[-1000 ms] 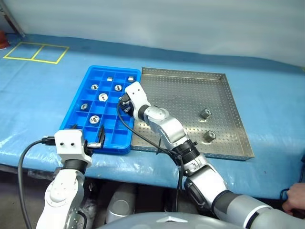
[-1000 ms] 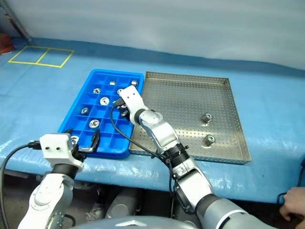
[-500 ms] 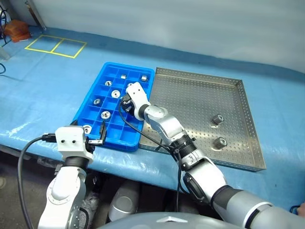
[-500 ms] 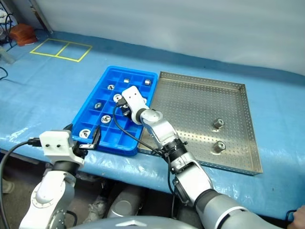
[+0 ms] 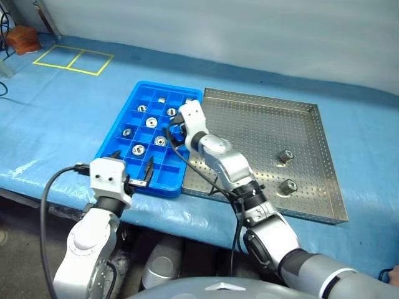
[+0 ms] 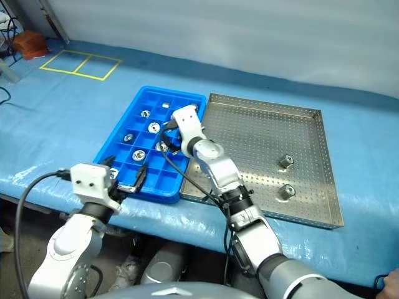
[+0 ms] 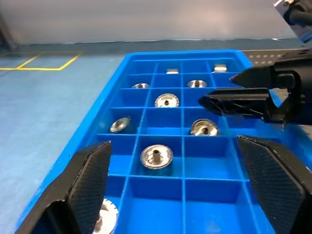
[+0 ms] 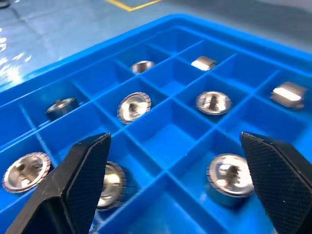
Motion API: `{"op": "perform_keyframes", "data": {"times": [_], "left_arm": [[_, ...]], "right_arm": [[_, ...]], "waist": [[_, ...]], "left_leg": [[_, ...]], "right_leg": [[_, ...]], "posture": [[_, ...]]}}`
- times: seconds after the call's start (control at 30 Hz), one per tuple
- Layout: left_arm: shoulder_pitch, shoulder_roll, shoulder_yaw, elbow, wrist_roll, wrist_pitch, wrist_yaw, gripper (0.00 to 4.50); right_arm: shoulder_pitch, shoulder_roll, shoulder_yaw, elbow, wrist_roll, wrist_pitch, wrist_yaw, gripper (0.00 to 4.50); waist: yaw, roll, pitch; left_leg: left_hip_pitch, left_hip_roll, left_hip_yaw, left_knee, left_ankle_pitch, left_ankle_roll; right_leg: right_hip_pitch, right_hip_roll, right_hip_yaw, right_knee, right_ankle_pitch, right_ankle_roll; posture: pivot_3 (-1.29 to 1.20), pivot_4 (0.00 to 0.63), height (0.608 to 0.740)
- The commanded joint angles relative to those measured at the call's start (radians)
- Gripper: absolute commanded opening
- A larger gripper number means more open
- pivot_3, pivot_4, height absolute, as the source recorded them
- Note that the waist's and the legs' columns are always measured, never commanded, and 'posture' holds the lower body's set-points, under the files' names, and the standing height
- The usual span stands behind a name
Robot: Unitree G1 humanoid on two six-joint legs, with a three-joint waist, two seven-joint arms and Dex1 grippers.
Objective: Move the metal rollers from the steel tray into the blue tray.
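The blue tray [image 5: 163,189] lies left of the steel tray [image 5: 249,131] on the table. Several metal rollers rest in its compartments, such as one roller [image 5: 138,149] and another [image 5: 160,141]. Two rollers [image 5: 285,156] [image 5: 288,185] stand on the steel tray's right side. My right gripper [image 5: 171,134] hovers over the blue tray's right columns, open and empty, with a roller [image 8: 230,178] lying below it. At the tray's near edge my left gripper [image 5: 132,165] is level, open and empty, and from its wrist I see the right gripper [image 7: 229,90] ahead.
A blue cover spreads over the table, with yellow taped squares [image 5: 72,59] at the far left and an orange object [image 5: 22,37] beyond them. The table's front edge runs just below both trays. A person's hand [image 6: 391,276] shows at the lower right corner.
My right gripper has opened and shifted right over the blue tray, leaving a roller in a compartment. The left gripper edged right. The head camera turned early in the second.
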Motion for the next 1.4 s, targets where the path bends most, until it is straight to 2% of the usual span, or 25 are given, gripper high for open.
{"op": "perform_keyframes", "data": {"times": [0.03,0.13,0.33,0.5,0.87,1.4], "left_arm": [[-0.047,0.023,-0.045,0.034,-0.026,0.004,-0.054,4.50],[-0.102,0.043,-0.096,0.077,-0.044,0.015,-0.105,4.50],[-0.185,0.079,-0.183,0.144,-0.048,0.008,-0.179,4.50],[-0.213,0.090,-0.233,0.177,-0.045,-0.010,-0.213,4.50],[-0.179,0.064,-0.268,0.177,-0.029,-0.015,-0.182,4.50],[-0.189,0.048,-0.270,0.172,-0.027,0.003,-0.161,4.50]], "right_arm": [[0.067,-0.056,-0.094,-0.178,-0.022,0.083,-0.080,4.48],[0.142,-0.083,-0.160,-0.286,-0.026,0.149,-0.138,4.48],[0.219,-0.080,-0.235,-0.367,-0.039,0.202,-0.229,4.48],[0.234,-0.066,-0.282,-0.329,-0.035,0.185,-0.278,4.48],[0.229,-0.038,-0.291,-0.247,0.002,0.170,-0.260,4.48],[0.235,-0.043,-0.274,-0.243,0.001,0.176,-0.249,4.48]], "waist": [[-0.023,0.000,0.000],[-0.073,0.001,0.000],[-0.224,0.003,0.000],[-0.284,0.004,0.000],[-0.280,0.004,0.000],[-0.273,0.004,0.000]], "left_leg": [[0.000,0.000,0.000,0.000,0.000,0.000],[0.001,0.000,-0.001,0.001,0.000,0.000],[0.004,0.000,-0.002,0.000,0.000,0.000],[0.006,0.002,-0.001,-0.001,0.000,0.000],[0.008,0.002,0.004,0.000,0.000,0.002],[0.008,0.002,0.004,0.000,0.000,0.002]], "right_leg": [[0.000,0.000,0.000,0.000,0.000,0.000],[0.002,0.000,-0.001,0.000,-0.001,-0.001],[0.003,0.000,0.001,0.002,0.004,-0.003],[0.003,0.002,0.005,0.004,0.004,-0.003],[0.003,0.000,0.012,0.003,0.004,0.005],[0.003,0.000,0.013,0.003,0.004,0.005]], "posture": [[0.22,0.150,0.740],[0.17,0.150,0.740],[0.08,0.150,0.740],[0.07,0.150,0.740],[0.12,0.150,0.740],[0.13,0.150,0.740]]}}
